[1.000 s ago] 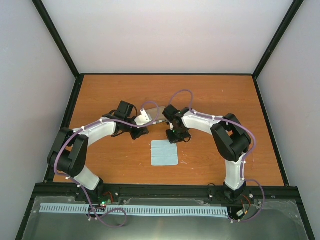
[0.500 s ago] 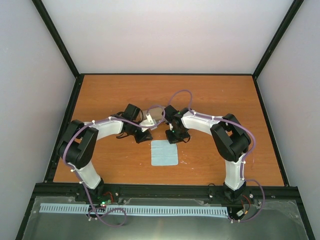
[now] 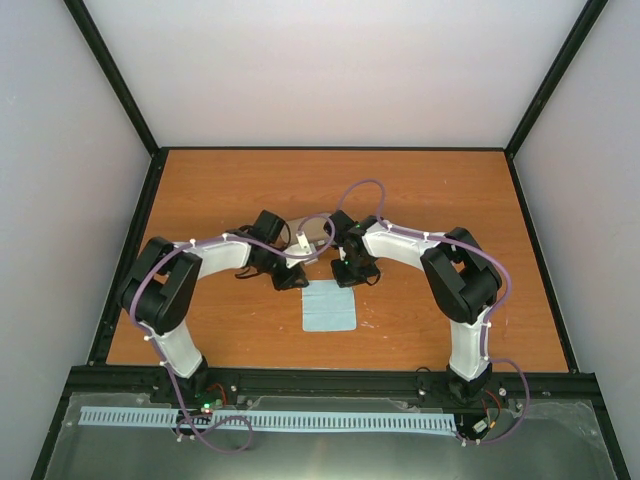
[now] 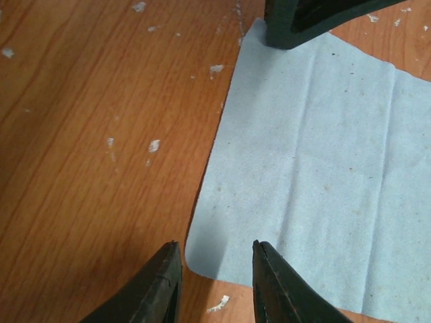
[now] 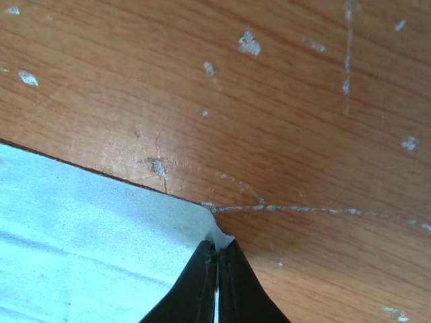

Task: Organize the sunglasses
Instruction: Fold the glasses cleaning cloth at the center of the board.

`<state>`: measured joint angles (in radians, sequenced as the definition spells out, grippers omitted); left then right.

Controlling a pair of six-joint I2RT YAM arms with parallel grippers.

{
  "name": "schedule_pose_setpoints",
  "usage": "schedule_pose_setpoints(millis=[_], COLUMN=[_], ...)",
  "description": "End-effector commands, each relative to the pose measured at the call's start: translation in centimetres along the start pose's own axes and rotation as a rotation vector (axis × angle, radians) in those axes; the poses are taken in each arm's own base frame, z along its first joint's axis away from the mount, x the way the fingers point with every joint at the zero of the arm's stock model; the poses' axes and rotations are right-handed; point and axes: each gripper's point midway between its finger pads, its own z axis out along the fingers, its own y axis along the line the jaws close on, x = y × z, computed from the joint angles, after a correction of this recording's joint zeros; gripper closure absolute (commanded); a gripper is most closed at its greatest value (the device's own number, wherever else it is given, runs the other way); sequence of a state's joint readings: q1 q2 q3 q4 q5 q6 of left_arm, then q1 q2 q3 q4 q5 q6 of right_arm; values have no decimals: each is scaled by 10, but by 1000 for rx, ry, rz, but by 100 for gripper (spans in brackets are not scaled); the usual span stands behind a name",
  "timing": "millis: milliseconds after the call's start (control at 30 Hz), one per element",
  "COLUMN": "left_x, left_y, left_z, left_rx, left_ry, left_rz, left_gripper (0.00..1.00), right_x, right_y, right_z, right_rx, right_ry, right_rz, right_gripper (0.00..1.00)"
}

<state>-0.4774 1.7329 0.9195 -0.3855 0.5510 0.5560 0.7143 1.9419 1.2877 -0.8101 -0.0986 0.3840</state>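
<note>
searching all 3 views gives no clear sight of the sunglasses. i cannot tell where they lie; the only candidate spot is the crowded gap between the 2 wrists at the centre of the top view, where a brown-grey object (image 3: 317, 231) partly shows behind the arms.

just below that gap lies a light blue cloth (image 3: 329, 305), flat on the table (image 3: 430, 200). the right gripper (image 5: 217, 246) is pressed together on the cloth's upper right corner as the top view shows it, a sliver of fabric showing between its fingers. the left gripper (image 4: 215, 246) stands partly spread, its 2 tips straddling another corner of the cloth without touching it. in the left wrist view the right gripper sits at the top edge of the frame, on the far corner.

the table is orange-brown wood grain, scuffed with pale chips and thin scratches, clearest in both wrist views. plain pale walls (image 3: 330, 70) close it in on 3 sides, with black frame posts (image 3: 110, 72) running up the corners. at the bottom of the top view a white slotted strip (image 3: 270, 420) crosses a grey metal ledge near the arm bases.
</note>
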Motion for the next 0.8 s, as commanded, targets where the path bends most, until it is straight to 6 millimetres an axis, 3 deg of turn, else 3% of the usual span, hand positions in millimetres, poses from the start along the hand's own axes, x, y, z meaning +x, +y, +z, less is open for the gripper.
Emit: schedule_pose_setpoints(millis=[0, 767], left_x=[-9, 10], left_y=[-7, 2], left_z=[7, 21], left_rx=[23, -55], left_ry=[0, 50], left_rz=[50, 53], left_gripper=[69, 69], right_x=[-1, 0], right_y=[3, 2], right_z=[-2, -6], right_rx=[8, 6], right_ry=[-23, -36], right_rz=[-1, 4], right_gripper=[97, 97])
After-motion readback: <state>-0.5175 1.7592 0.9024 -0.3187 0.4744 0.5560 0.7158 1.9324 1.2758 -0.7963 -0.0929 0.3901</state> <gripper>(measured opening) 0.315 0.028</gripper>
